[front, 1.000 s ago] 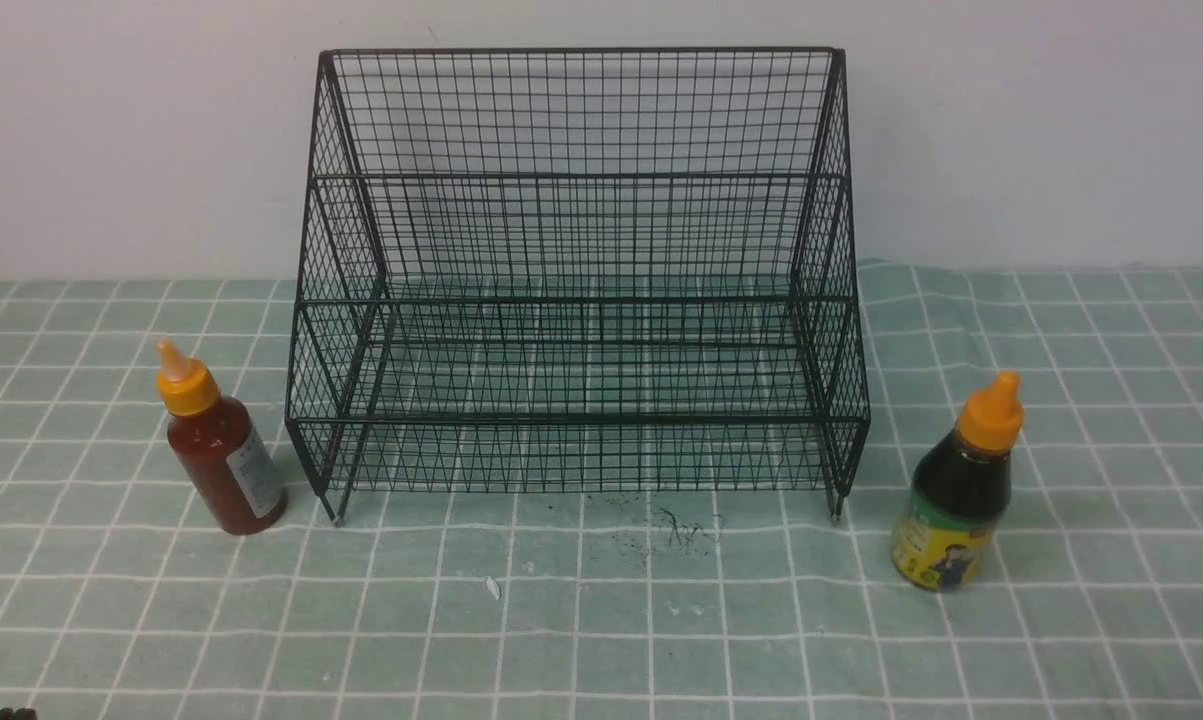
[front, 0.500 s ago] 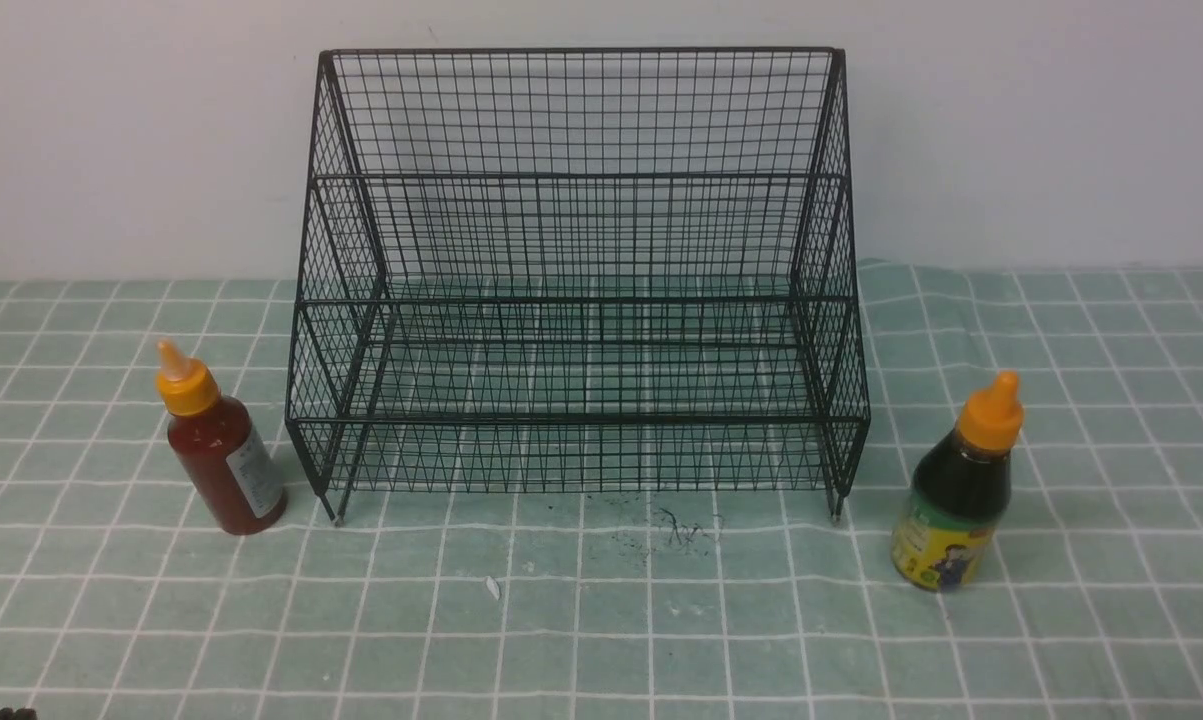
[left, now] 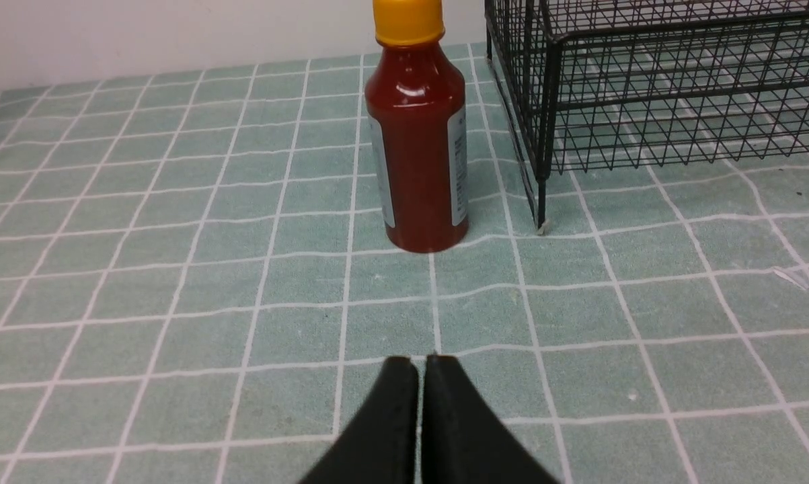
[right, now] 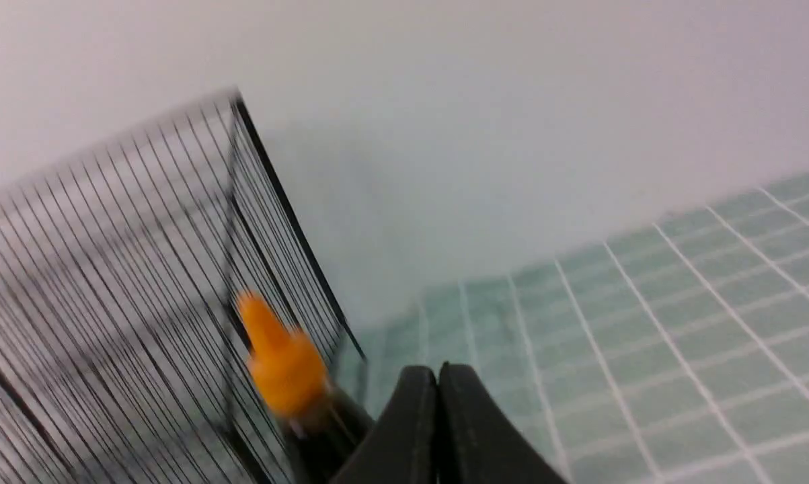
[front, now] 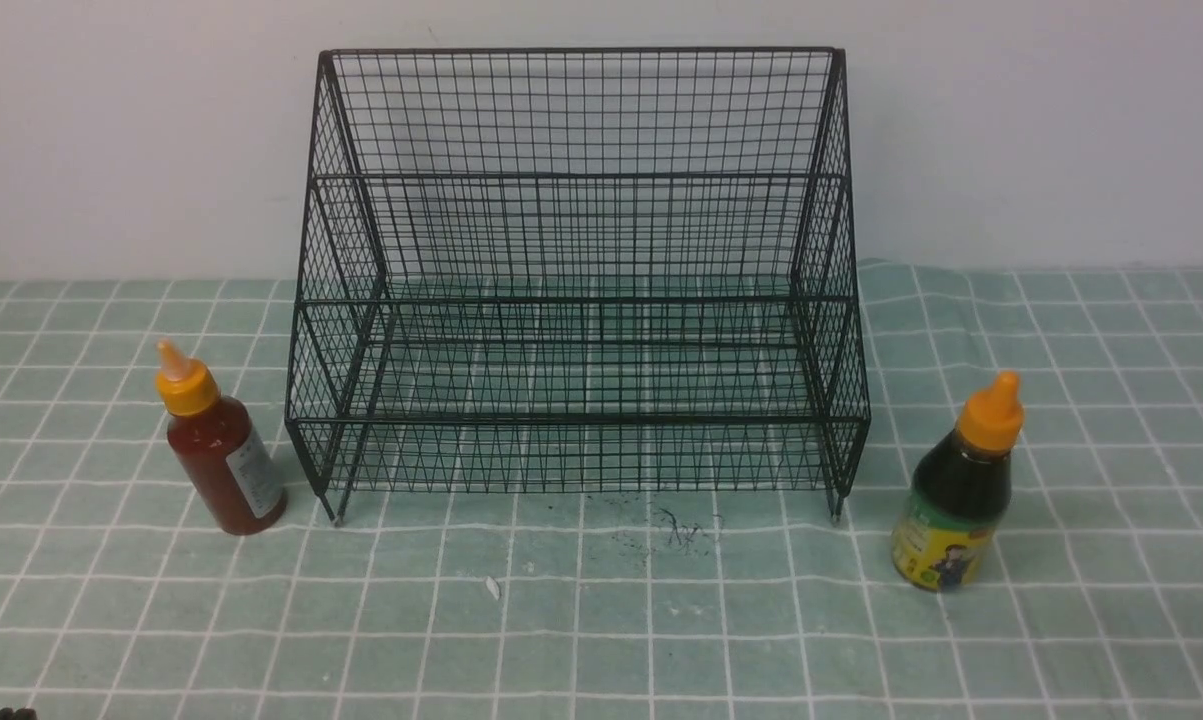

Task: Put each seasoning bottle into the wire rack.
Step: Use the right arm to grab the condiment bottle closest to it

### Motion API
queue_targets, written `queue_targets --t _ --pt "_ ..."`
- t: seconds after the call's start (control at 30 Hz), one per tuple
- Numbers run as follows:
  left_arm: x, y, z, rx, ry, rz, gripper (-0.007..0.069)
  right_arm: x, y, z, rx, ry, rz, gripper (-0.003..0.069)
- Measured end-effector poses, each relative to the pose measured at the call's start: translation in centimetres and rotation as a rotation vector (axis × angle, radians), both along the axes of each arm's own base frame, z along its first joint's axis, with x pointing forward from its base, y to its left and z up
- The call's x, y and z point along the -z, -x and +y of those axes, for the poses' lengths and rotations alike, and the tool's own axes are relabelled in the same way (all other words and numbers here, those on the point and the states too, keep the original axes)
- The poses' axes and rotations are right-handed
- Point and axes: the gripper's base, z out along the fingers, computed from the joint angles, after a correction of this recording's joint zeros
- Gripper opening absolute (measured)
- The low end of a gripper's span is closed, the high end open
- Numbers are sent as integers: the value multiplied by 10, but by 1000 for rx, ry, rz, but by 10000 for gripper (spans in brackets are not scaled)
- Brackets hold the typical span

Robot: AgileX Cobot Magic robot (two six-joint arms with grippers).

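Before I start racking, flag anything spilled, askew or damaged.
Nothing looks spilled or knocked over: both bottles stand upright beside the rack. The one oddity is dark scribble-like marks on the cloth in front of it.

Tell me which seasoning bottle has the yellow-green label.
The squat dark-sauce bottle, standing on the table to the right of the wire rack; the slim red-sauce bottle, on the rack's left, has a whitish label.
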Motion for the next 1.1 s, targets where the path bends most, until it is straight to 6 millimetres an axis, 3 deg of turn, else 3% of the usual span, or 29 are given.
queue_targets --t 0.13,0.43,0.5,0.57,0.6,0.67,0.73,0.8,0.9,0.93,0.97,1.1 --pt "0 0 0 0 0 0 -6 -12 2 -7 42 -253 -139 -13" --pt "0 0 0 0 0 0 -6 -25 6 -16 76 -496 -266 -13" --pt "0 0 0 0 0 0 -6 -59 14 -9 -16 -461 -306 -13" --pt "0 0 0 0 0 0 -6 -97 23 -2 -84 -315 -322 -13" --pt "0 0 0 0 0 0 -6 -106 25 -2 -90 -284 -332 -13" --pt "0 0 0 0 0 0 -6 -142 23 6 -137 -107 -233 -13" --pt "0 0 0 0 0 0 -6 -170 13 10 -164 28 -110 -13" --pt "0 0 0 0 0 0 -6 -186 -9 16 -205 162 94 -13" --pt "0 0 0 0 0 0 -6 -192 -50 26 -294 318 423 -13" --pt "0 0 0 0 0 0 -6 -190 -57 27 -302 323 459 -13" --pt "0 0 0 0 0 0 -6 -187 -78 32 -342 354 607 -11" --pt "0 0 0 0 0 0 -6 -176 -137 42 -410 393 877 27"
